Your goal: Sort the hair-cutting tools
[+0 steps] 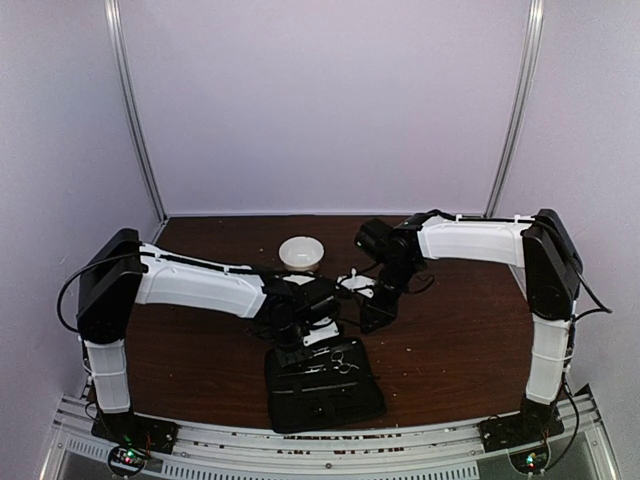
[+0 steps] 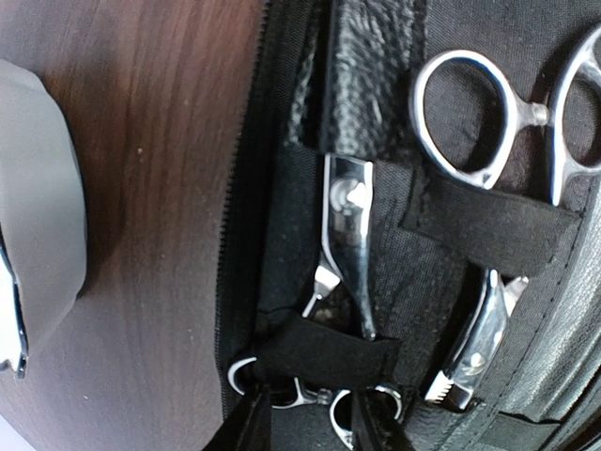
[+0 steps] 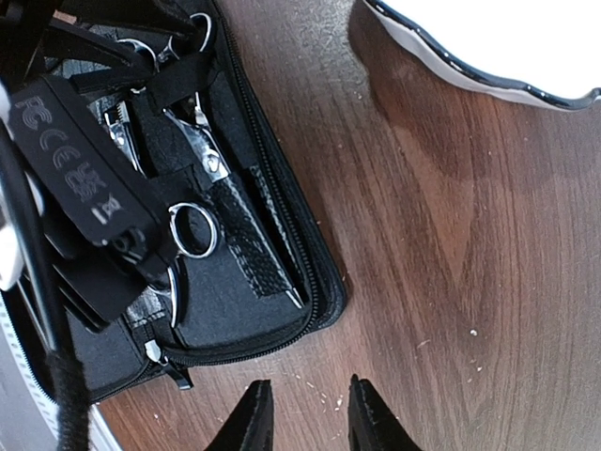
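1. Small scissors (image 2: 346,235) and larger scissors (image 2: 470,122) lie under elastic straps inside an open black case (image 1: 325,400). The case sits on a dark wood table (image 1: 450,330) at the lower centre of the top view. Pale lilac walls (image 1: 320,100) and two metal poles (image 1: 135,120) close in the space.
2. A white bowl (image 1: 301,253) stands near the table's far edge. The same bowl (image 3: 488,38) fills the upper right of the right wrist view.
3. The left arm (image 1: 200,285) covers the case's upper end from above.
4. The left gripper (image 2: 310,427) has its fingers apart at the small pair's ring handles. Whether they touch cannot be told.
5. The right gripper (image 3: 305,418) is spread over bare wood beside the case and holds nothing.
6. Only the wrist views show the straps and blades. The top view shows faint glints.
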`<state>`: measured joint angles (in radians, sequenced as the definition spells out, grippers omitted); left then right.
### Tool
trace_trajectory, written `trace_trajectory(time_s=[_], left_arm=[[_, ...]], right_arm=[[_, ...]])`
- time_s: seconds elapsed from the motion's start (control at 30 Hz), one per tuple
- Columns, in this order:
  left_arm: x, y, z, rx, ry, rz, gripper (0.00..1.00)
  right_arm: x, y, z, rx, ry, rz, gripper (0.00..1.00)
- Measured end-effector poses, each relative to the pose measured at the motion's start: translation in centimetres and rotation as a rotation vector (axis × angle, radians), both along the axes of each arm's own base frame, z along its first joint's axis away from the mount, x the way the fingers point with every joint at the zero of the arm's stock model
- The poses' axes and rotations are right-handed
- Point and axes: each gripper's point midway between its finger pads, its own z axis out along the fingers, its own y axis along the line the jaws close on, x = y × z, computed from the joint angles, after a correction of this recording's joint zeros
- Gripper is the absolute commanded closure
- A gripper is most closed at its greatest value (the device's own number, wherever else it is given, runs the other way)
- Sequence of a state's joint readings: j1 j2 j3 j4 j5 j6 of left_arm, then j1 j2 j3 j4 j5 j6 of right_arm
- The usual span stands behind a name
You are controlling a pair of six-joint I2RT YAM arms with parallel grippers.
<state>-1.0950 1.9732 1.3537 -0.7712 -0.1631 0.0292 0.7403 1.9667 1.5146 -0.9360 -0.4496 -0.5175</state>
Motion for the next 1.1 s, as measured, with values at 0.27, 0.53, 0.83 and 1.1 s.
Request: trace_trajectory(time_s=[0.27,0.53,0.83,1.1], left_arm=[[0.4,0.5,1.5,-0.044,-0.064,0.015,0.59],[2.5,1.7,9.6,-0.176,-0.237,0.075,0.38],[9.2,10.4,11.2,-0.36,-0.191,0.504,0.51],[6.3,9.3,6.2,-0.455,0.075,0.585,0.49]], right_arm=[[0.6,-0.4,1.4,-0.004,-0.041,-0.007,0.67],[3.3,-2.1,9.3,0.032,-0.3,-0.029,0.61],[6.9,-4.8,20.5,0.142,-0.705,-0.215,0.0],[5.3,-2.8,10.4,0.115,-0.406,-0.175,0.4]])
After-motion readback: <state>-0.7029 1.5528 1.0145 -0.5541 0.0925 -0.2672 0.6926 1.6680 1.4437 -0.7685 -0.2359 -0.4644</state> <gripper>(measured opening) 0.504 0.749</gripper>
